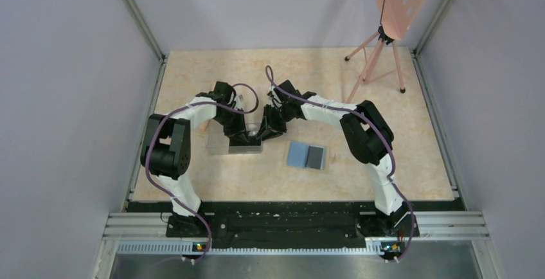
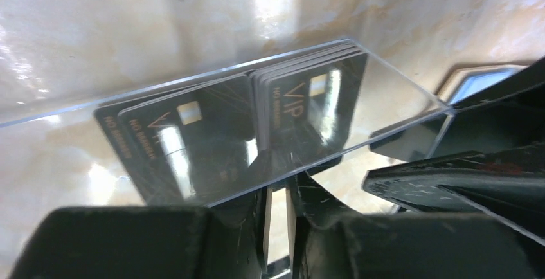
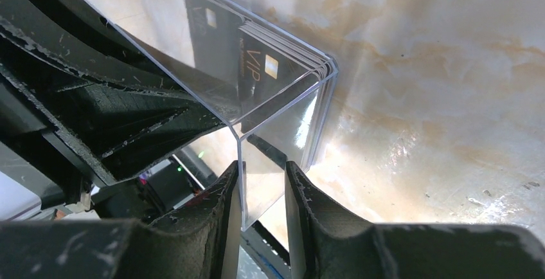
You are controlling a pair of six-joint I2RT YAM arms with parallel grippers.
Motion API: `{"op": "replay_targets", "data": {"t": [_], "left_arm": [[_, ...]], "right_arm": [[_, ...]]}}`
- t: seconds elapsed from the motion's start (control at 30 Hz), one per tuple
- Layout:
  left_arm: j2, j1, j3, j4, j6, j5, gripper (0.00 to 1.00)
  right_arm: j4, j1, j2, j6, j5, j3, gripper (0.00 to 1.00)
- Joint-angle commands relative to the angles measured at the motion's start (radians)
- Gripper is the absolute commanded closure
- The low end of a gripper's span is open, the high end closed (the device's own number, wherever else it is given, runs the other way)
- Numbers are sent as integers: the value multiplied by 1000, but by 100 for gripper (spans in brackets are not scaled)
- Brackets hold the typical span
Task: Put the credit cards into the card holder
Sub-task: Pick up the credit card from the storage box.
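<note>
Several black credit cards (image 2: 308, 112) stand in two stacks inside a clear plastic box (image 2: 398, 99); the right wrist view shows the cards (image 3: 257, 67) behind the box corner (image 3: 302, 118). My left gripper (image 2: 277, 182) reaches in at the box's back side. Its jaws are drawn to a thin slit and its tips are hidden behind the clear wall, below the right stack. My right gripper (image 3: 262, 176) is opening around the box's end wall. In the top view the left gripper (image 1: 243, 139) and right gripper (image 1: 265, 131) meet at the box. The card holder (image 1: 299, 155) lies open to the right, with a dark rectangle on its right half.
A pink perforated board on a tripod (image 1: 385, 35) stands at the back right. Grey walls close in both sides of the table. A metal rail (image 1: 295, 224) runs along the near edge by the arm bases.
</note>
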Motion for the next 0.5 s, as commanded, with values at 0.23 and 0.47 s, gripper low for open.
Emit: {"op": "replay_targets", "data": {"t": [0.23,0.47], "left_arm": [[17,1,16,-17,43,-68,76],[38,-10,11,7,34,-18,88]], "right_arm": [[0,4,-23,-20,-13,50,68],[0,4,-26,-22,-23,51,66]]}}
